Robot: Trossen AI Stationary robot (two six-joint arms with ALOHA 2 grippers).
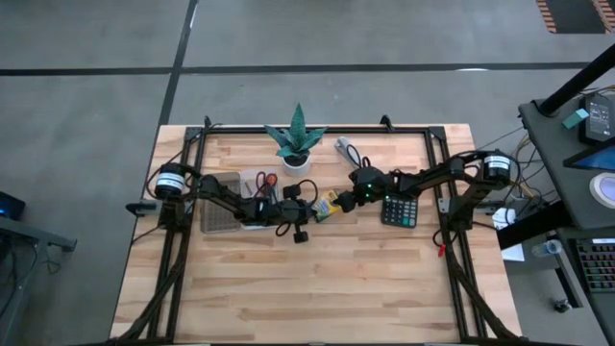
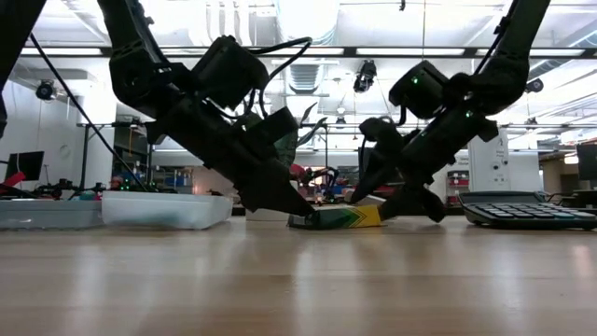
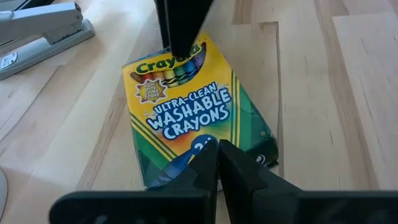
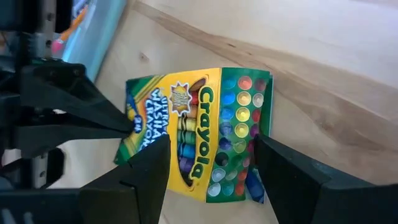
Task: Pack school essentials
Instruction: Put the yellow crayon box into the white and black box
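Note:
The yellow-green crayon box (image 1: 327,205) lies face up on the wooden table, in front of the plant; it also shows in the low view (image 2: 340,217). My left gripper (image 1: 312,213) is shut, and its tips (image 3: 217,149) are at the box's left end. My right gripper (image 1: 338,200) is open. In the right wrist view (image 4: 211,155) its fingers stand on either side of the box's right, "Crayola" end (image 4: 205,124). Red-handled scissors (image 1: 265,181) lie in a clear bin (image 1: 231,213) at the left. My left gripper's shut fingertips (image 3: 208,158) meet the crayon box's left end (image 4: 134,124), slanting down from the table's left. The box lies flat on the table, its right end (image 2: 373,211) slightly raised. My right gripper's fingers (image 4: 155,165) straddle the box's "Crayola" end; I cannot tell whether they touch it.
A green plant in a white pot (image 1: 296,144) stands just behind the box. A grey stapler (image 1: 348,149) lies just right of the plant and a dark calculator (image 1: 399,210) beside my right arm. The table's near half is bare wood (image 1: 317,288).

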